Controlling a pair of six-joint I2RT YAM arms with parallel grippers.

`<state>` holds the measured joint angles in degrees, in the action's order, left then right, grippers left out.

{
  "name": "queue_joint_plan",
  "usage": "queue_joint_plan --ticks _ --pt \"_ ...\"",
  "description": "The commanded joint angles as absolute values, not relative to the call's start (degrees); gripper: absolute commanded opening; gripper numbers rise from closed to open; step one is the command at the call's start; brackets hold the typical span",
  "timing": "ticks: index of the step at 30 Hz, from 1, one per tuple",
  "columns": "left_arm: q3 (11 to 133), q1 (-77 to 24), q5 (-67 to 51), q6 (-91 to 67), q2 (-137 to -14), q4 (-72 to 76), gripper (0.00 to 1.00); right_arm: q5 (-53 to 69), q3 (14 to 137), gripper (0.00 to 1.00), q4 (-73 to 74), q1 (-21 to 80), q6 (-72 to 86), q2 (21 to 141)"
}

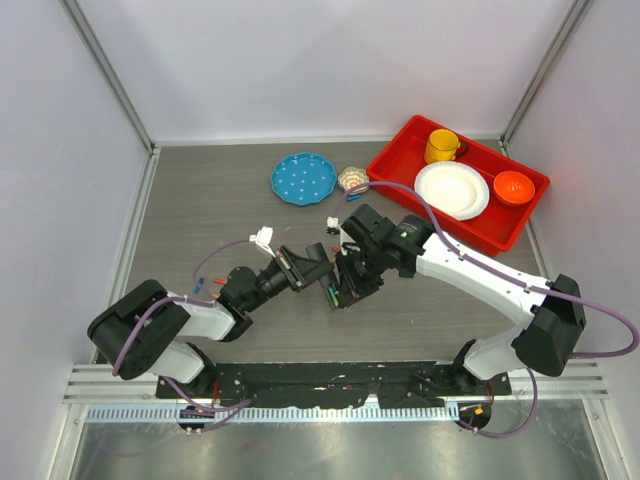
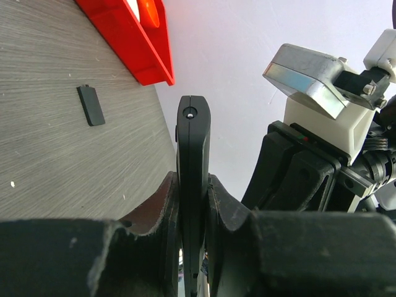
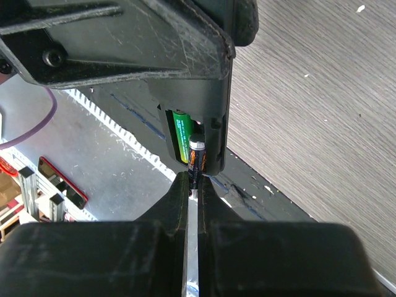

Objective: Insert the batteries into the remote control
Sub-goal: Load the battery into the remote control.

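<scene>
My left gripper (image 2: 193, 185) is shut on the remote control (image 2: 193, 142), a slim black bar seen edge-on and standing up between the pads. In the top view the two grippers meet mid-table, left gripper (image 1: 318, 264) and right gripper (image 1: 354, 277). The remote control (image 3: 213, 111) shows its open battery bay in the right wrist view. A green battery (image 3: 181, 137) lies inside the bay. My right gripper (image 3: 194, 183) is shut on a dark battery with orange print (image 3: 197, 161), whose metal-capped end is at the bay beside the green one.
A small flat black rectangular cover (image 2: 91, 105) lies on the wood-grain table. A red tray (image 1: 395, 165) at the back right holds a yellow cup (image 1: 441, 146), a white plate (image 1: 451, 190) and an orange bowl (image 1: 513, 186). A blue plate (image 1: 303, 178) sits behind the grippers.
</scene>
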<state>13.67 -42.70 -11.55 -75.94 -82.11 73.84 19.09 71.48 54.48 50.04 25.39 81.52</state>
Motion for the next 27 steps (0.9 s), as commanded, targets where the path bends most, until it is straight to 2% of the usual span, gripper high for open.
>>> queue_joint_plan --ticks 1,27 --pt "13.45 -43.15 -11.16 -75.06 -80.33 88.59 0.00 20.13 73.13 0.01 53.61 50.19 24.35 81.83" --pt "13.27 -44.65 -12.30 -75.24 -79.63 88.59 0.00 19.25 73.74 0.01 53.35 48.78 23.99 83.50"
